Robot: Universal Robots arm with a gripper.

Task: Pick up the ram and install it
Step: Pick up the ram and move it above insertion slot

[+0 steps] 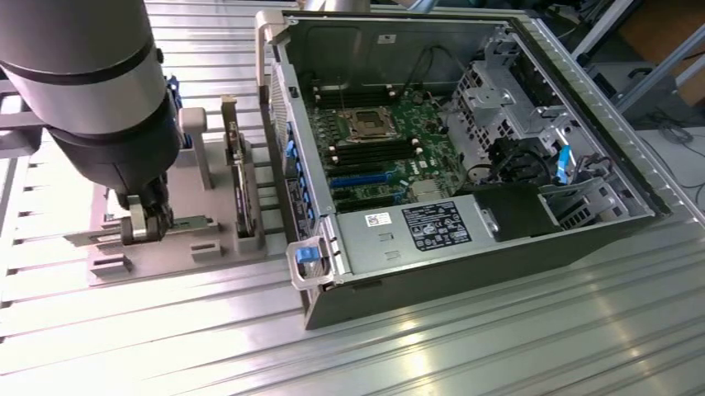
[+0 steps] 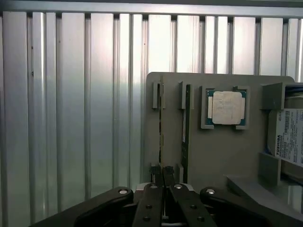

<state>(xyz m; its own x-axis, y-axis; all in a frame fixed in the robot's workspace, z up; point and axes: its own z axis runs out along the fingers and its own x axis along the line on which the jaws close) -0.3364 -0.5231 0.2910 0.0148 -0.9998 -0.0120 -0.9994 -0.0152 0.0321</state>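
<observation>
Claw down at gray holder tray, fingers pressed nearly together, apparently pinching the ram near its middle. Ram on edge above its tray slot. Square processor chip and hard drive in neighbouring tray pockets. Open computer case toward the exterior view's right, well apart from claw.

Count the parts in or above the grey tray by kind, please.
ram: 1
card: 1
processor: 1
hard drive: 1
Total: 4
</observation>
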